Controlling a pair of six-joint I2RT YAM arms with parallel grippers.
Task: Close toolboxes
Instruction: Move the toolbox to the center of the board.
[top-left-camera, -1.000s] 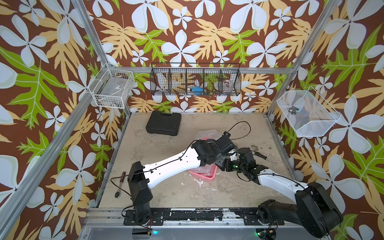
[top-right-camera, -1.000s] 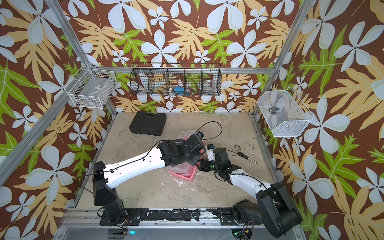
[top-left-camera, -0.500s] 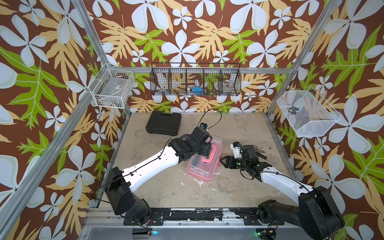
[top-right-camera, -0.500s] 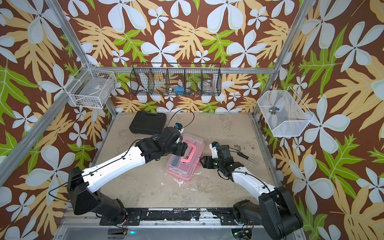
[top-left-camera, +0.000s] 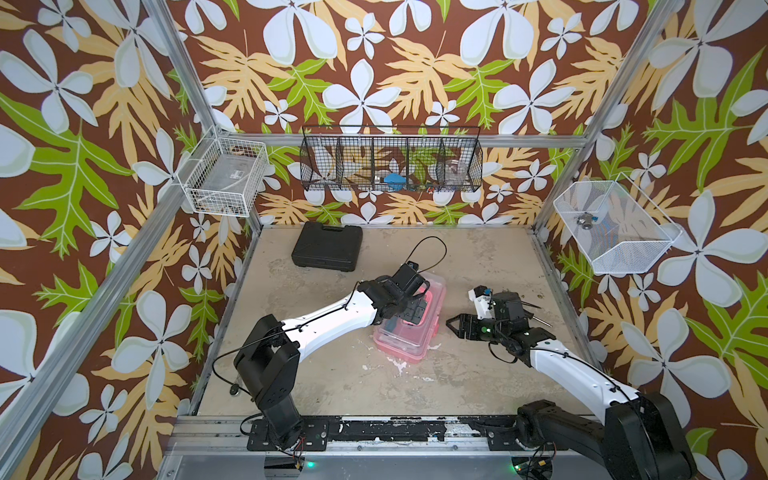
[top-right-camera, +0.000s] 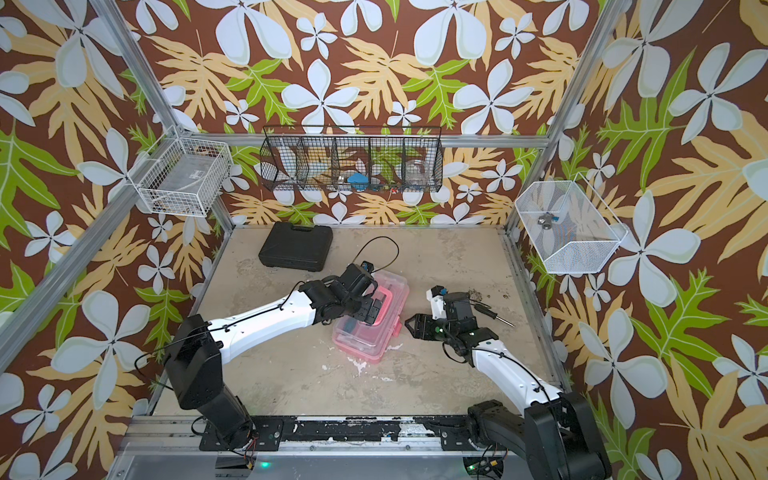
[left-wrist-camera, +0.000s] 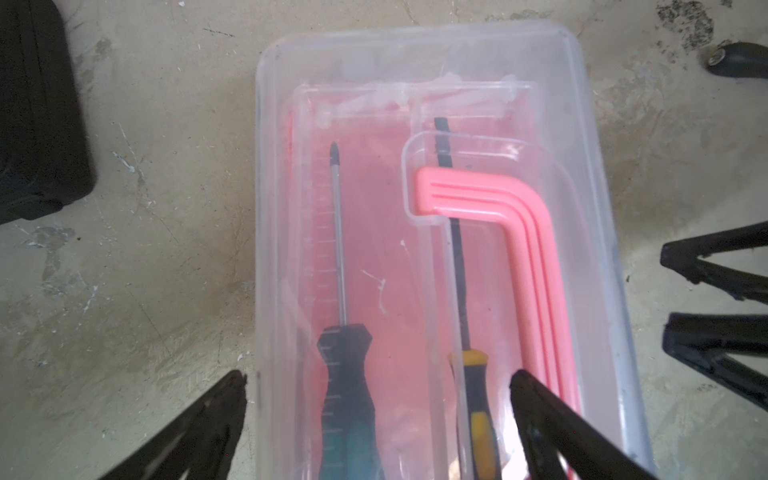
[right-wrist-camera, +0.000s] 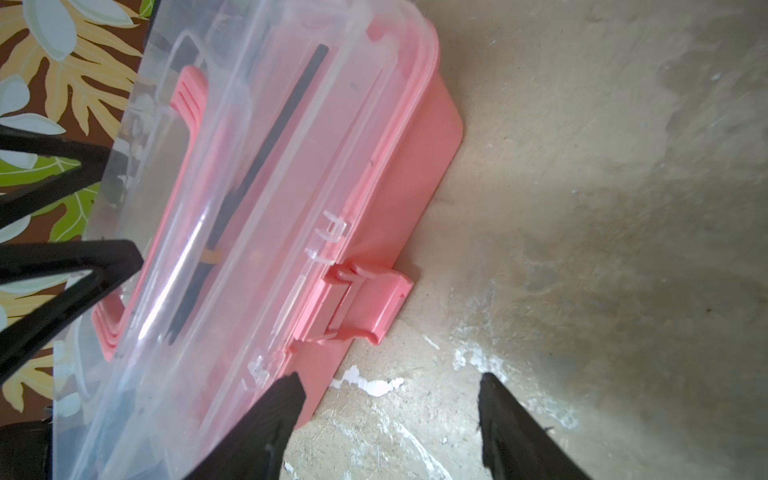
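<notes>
The pink toolbox (top-left-camera: 409, 322) at the table centre is shown with its lid (left-wrist-camera: 436, 257) lowered, the left gripper (left-wrist-camera: 378, 399) having just spread open above it; the clasp (right-wrist-camera: 359, 305) remains unlatched beside the open, empty right gripper (right-wrist-camera: 388, 409).

Bare table (top-left-camera: 332, 386) lies open in front of the pink toolbox (top-left-camera: 409, 338) and along its left side. The black case (top-left-camera: 327, 246) blocks the far left corner. On the toolbox's right, the right gripper (top-left-camera: 455, 326) with its spread jaws narrows the gap, and a screwdriver (top-left-camera: 536, 316) lies behind it.
</notes>
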